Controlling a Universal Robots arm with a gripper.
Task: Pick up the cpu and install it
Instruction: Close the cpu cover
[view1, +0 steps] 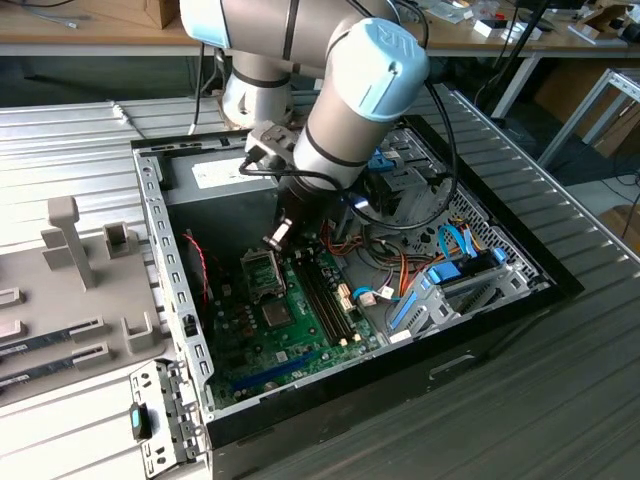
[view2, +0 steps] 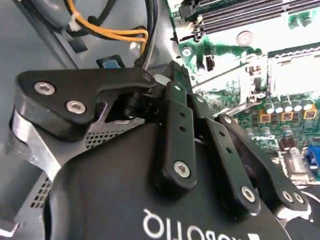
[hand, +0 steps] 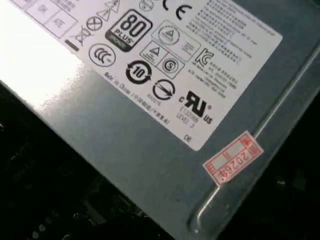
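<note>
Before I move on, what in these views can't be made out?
- The gripper fingertips: in the second wrist view its own body blocks them; in the exterior view they show, but only small.
- The cpu: too small in the exterior view to judge seating.
- The power-supply box: cropped by the first wrist view's edges.

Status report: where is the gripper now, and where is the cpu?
Gripper inside the open case, above the motherboard, beside the power supply. Cpu lies on the board, in the socket area. Cables nearby.

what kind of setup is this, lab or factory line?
Looks like a robotics lab bench, not a line: an open PC case lies on a metal table, a grey parts fixture sits at the exterior view's left, and cluttered workbenches stand behind.
</note>
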